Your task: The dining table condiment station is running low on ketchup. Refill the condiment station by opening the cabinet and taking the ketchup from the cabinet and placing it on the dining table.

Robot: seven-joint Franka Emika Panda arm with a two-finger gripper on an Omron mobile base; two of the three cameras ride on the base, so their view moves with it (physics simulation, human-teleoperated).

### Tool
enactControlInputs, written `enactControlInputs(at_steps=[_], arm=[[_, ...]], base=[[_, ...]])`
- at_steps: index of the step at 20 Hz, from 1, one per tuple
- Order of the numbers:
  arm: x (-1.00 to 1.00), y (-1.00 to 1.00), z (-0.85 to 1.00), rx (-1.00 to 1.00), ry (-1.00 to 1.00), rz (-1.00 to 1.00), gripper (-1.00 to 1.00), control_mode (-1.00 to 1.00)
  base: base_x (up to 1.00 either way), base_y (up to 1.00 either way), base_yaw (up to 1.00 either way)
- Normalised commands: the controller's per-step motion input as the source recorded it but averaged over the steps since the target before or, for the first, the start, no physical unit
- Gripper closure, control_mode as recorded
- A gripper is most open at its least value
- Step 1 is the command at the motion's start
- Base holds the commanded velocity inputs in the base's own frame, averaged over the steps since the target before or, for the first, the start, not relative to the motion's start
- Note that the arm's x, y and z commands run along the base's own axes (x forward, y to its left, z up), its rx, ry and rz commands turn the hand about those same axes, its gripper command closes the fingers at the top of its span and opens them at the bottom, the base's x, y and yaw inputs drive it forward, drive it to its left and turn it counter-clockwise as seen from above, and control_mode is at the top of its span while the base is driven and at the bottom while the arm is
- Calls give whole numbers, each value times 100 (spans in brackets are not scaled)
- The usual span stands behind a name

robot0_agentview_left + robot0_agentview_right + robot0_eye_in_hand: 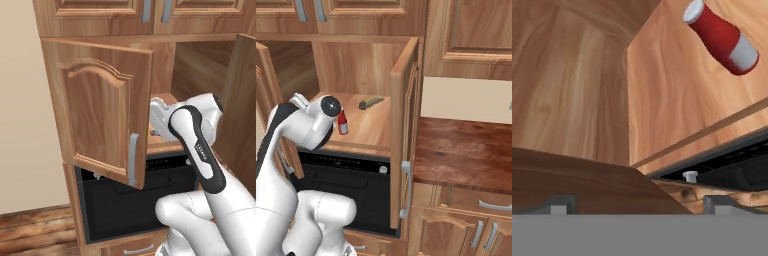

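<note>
We find the ketchup (343,122) upright on the shelf of the cabinet (373,62), near the front edge and toward the left half of the opening. From the hand view it appears at about 1 o'clock (721,37), rolled with the camera, white cap pointing to 10 o'clock. Nothing touches it.

We judge the bottle light and rigid, with a smooth, probably slippery skin, and easy to tip because it is narrow. The best hold would be across the red body below the cap. The cap narrows and would let the pads slide.

The olive item (371,103) lies on the same shelf at 2 o'clock from the bottle in the right base view, well apart, and should not interfere.

Both doors stand open: the left door (100,107) swings out toward the camera, and the right door (405,130) is seen edge-on.

The gripper (639,202) shows two tips set wide apart with nothing between them. It sits by the left door's edge, short of the bottle. The oven (140,197) lies below the shelf.

The grasp is not yet made.
</note>
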Motion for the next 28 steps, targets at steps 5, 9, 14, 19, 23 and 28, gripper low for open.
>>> enactControlInputs(at_steps=[5,9,14,19,23,28], arm=[[-49,42,0,0,0,13,-100,-100],[-65,49,0,0,-4,15,-100,-100],[-65,52,0,0,-6,14,-100,-100],[-19,67,0,0,-1,11,-100,-100],[0,81,0,0,0,3,-100,-100],[-1,75,0,0,0,0,-100,-100]], base=[[0,0,0],[0,0,0],[0,0,0],[0,0,0],[0,0,0],[0,0,0]])
